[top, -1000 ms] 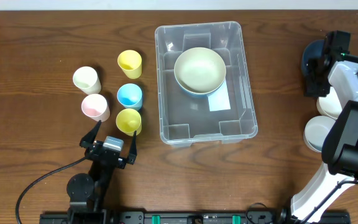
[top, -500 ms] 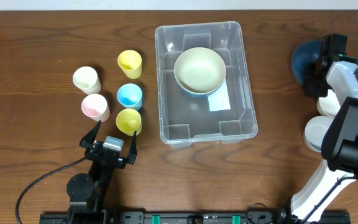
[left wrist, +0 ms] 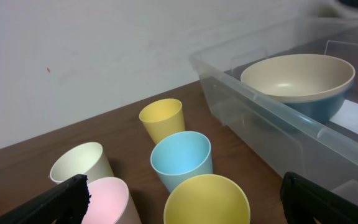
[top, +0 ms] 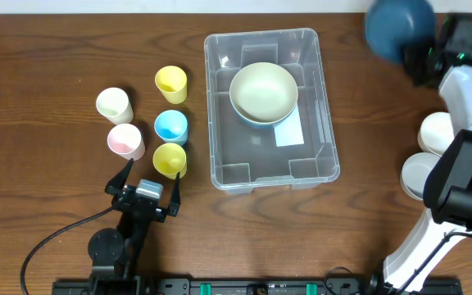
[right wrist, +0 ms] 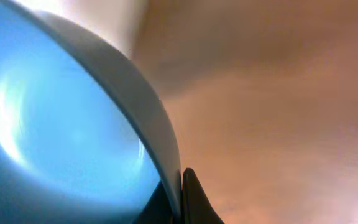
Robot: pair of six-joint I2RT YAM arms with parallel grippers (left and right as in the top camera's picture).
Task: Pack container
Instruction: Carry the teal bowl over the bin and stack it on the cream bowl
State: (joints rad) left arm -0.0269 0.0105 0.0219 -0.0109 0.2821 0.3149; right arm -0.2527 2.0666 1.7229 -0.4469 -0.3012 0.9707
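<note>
- My right end effector (top: 423,56) is clenched on the rim of a blue bowl (top: 398,29). The wrist view shows it as a thin, edge-on pinch on the bowl's wall.
- The container (top: 213,123) sits mid-table, at about 8 o'clock from the bowl. A cream bowl (top: 263,92) lies in its 12 o'clock half.
- To do this well, I carry the blue bowl level toward 8 o'clock and clear the container's rim. Then I lower it into the cream bowl or onto the bare floor at 6 o'clock.
- With so thin a pinch, I move slowly so the bowl neither swings nor slips.
- My left end effector (top: 150,187) is released and empty, at 7 o'clock of the container, near a yellow cup (top: 170,159).
</note>
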